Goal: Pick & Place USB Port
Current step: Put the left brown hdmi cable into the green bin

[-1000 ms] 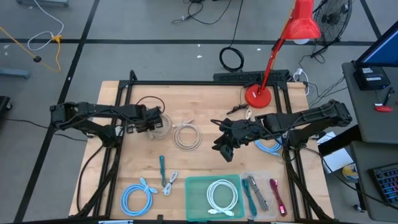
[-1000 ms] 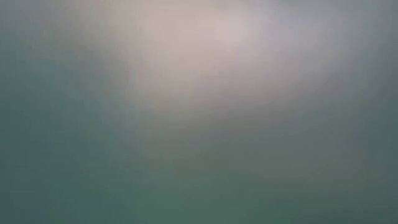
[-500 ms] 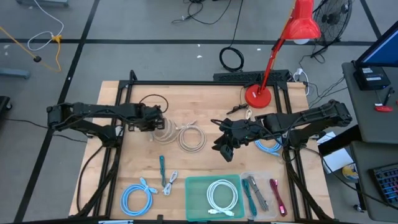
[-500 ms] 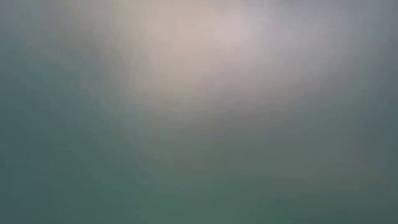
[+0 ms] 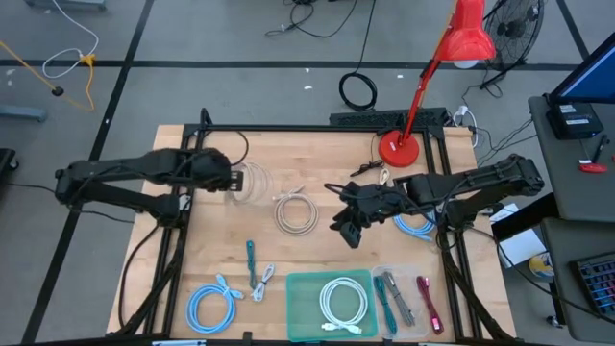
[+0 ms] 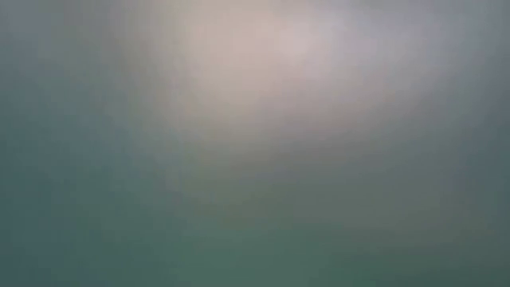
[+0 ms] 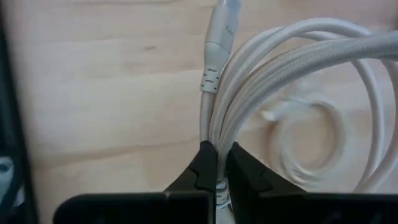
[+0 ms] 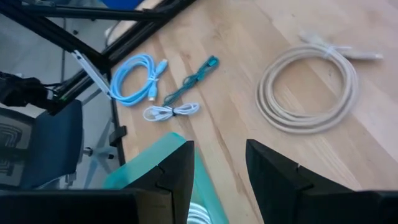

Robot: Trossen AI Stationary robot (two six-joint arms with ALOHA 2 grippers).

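left gripper [image 7: 218,163]: clamped on white braided USB cable coil [image 7: 292,56], upper left of high view | right gripper [image 8: 219,163]: jaws apart, empty, centre-right | green tray [image 5: 329,303]: bottom centre

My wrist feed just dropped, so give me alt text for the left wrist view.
The left gripper is shut on a coiled white cable, pinching its strands between two dark fingers above the light wooden table. A second white cable coil lies blurred on the wood beyond.
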